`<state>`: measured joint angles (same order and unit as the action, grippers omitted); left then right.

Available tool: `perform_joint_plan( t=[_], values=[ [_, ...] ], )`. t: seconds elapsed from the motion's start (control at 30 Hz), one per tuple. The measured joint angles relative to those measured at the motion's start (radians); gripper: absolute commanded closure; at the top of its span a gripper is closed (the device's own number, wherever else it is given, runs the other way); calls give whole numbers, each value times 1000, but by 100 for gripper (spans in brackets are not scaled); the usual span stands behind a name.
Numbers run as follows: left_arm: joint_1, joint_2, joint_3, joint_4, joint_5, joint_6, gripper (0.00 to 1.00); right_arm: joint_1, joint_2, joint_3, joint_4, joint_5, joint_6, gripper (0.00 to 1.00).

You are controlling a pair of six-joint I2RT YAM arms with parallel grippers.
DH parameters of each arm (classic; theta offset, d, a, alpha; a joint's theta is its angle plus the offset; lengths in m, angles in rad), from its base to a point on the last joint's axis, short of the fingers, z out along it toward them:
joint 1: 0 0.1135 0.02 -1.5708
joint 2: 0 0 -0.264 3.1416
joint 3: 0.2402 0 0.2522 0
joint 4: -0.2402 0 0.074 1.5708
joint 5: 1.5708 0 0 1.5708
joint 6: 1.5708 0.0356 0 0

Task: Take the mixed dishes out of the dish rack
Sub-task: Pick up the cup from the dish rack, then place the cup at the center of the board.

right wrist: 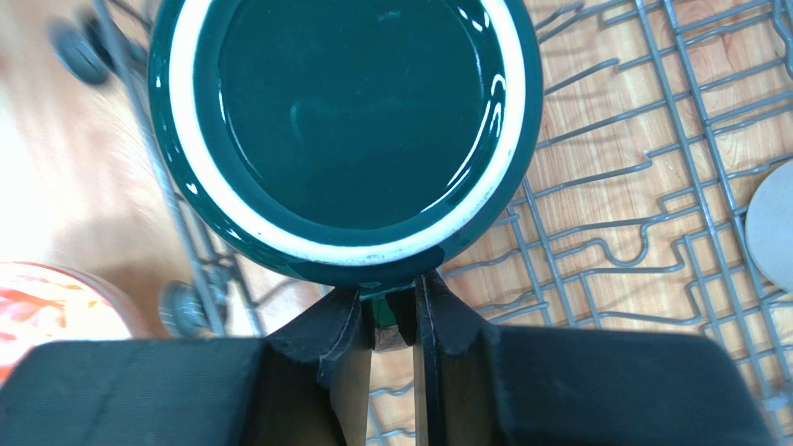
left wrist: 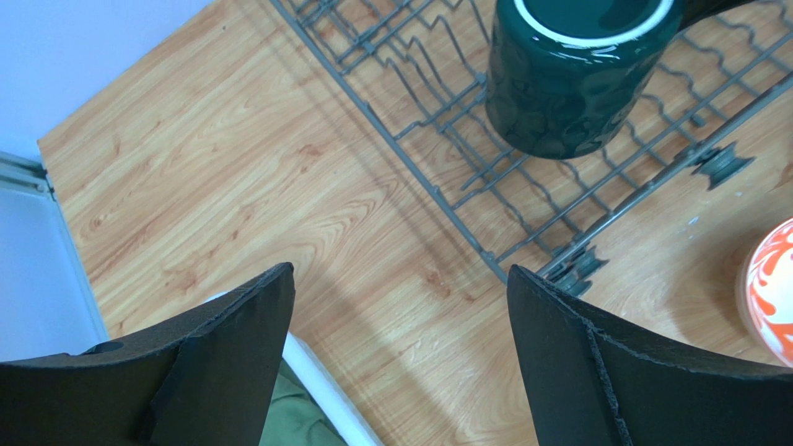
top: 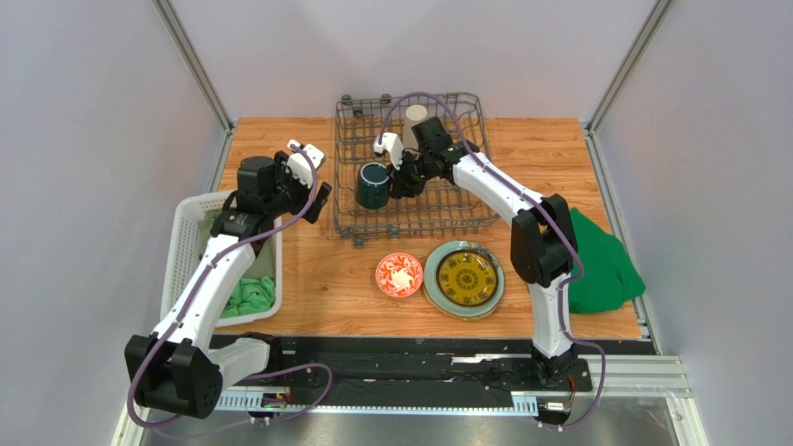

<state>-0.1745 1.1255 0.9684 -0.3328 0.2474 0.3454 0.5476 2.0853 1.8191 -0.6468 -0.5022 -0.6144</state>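
One dark teal mug [right wrist: 344,130] in dish rack [right wrist: 633,186], right claw [right wrist: 391,311] tight on its handle, left claw [left wrist: 398,283] wide apart.

Wooden counter [top: 307,279], as I see it from overhead.
The dish rack [top: 414,226] sits at the back middle. In front I see a red-and-white bowl [top: 399,275] just beside a yellow patterned plate [top: 466,277] stacked on a pale green plate [top: 431,282]. A green cloth [top: 605,269] lies at the right edge and a white basket [top: 186,242] at the left.
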Motion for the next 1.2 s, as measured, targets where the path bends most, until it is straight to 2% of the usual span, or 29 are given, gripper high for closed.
perform_joint_plan(
  t=[0.37,0.57,0.8,1.03,1.2],
  values=[
    [0,-117,-64,147,89,-55,9,-58,-71,22,47,-229,423,100],
    [0,-151,-107,237,142,-64,9,-80,-119,-17,127,-365,633,100],
    [0,-185,-191,369,194,-58,10,-87,-135,-80,282,-526,871,100],
    [0,-206,-269,534,241,-52,11,-87,-135,-125,438,-618,1085,100],
    [0,-205,-308,639,261,-52,13,-88,-135,-165,613,-673,1245,100]
  ],
)
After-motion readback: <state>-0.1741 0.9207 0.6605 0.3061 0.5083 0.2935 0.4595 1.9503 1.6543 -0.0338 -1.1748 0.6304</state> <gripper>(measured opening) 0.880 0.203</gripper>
